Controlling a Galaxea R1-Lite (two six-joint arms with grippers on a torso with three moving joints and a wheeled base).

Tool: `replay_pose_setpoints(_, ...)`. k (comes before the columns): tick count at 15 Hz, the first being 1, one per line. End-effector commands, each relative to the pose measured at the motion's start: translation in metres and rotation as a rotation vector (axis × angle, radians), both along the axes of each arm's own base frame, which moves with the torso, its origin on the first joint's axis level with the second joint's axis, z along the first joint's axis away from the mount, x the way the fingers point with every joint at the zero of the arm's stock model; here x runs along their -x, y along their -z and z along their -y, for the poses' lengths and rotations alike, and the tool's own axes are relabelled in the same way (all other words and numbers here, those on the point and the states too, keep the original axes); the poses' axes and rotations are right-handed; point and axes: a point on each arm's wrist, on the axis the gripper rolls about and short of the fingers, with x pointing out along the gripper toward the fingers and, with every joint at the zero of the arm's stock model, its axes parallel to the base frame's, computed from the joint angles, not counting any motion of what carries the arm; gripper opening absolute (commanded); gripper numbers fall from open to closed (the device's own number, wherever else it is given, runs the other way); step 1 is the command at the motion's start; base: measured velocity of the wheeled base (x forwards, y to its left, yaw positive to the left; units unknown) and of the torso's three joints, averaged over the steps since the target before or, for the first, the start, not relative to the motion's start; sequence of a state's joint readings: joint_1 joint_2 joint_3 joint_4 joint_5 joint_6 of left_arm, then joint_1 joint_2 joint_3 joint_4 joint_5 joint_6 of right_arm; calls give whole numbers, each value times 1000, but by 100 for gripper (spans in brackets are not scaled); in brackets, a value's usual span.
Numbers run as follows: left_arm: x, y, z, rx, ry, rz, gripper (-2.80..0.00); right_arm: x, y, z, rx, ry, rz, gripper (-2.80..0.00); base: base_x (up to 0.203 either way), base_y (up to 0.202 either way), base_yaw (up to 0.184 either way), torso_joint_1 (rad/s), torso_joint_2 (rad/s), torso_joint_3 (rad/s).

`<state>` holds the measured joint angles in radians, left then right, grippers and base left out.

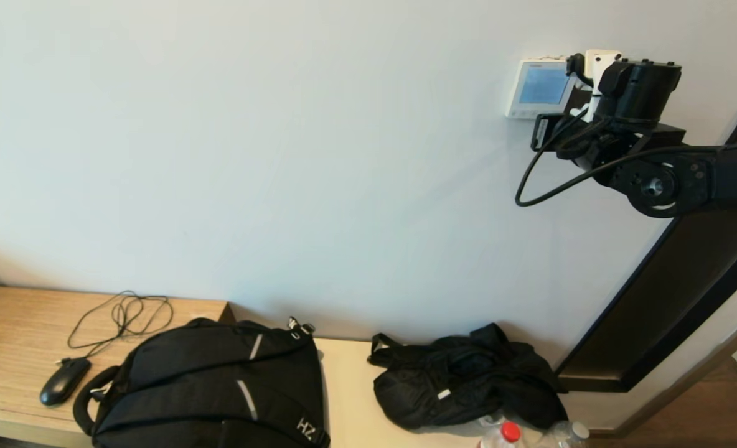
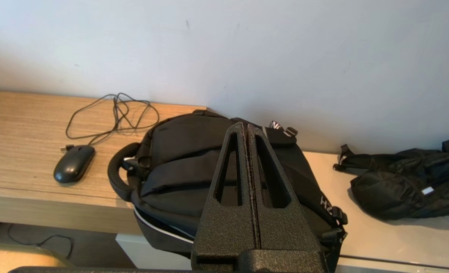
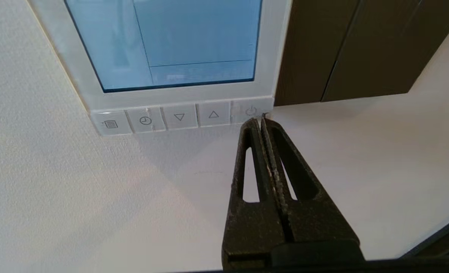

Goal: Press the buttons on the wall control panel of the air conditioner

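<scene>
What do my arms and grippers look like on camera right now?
Both grippers, left gripper and right gripper, are matte black, rough-textured, tapered fingers with long triangular cutouts. The right arm is black with round joints and loose black cables.

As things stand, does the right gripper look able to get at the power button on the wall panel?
Probably yes: the right gripper, fingers shut, has its tips at the power button on the control panel, with nothing between.

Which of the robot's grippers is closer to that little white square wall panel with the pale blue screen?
The right. The right gripper, fingers shut, has its tips at the power button of the white square wall panel. The left gripper, also shut, hangs far below, over a black backpack.
</scene>
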<state>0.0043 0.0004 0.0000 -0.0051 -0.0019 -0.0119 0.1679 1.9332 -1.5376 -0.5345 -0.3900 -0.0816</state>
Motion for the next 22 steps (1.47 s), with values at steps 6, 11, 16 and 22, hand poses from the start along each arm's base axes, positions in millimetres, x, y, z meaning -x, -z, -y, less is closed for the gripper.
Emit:
replay_pose_setpoints(6,0,0,0,0,-1,1,-280,69,-28,8,-5,-5,38,-280,0,0,0,0,0,0)
replay_pose_setpoints(11,0,0,0,0,-1,0,-280,143,-34,22,-4,16,56,-280,0,0,0,0,0,0)
replay_pose_setpoints(16,0,0,0,0,-1,1,-280,232,-8,41,1,88,41,-280,0,0,0,0,0,0)
replay_pose_setpoints(22,0,0,0,0,-1,1,-280,310,66,60,47,334,-69,-280,0,0,0,0,0,0)
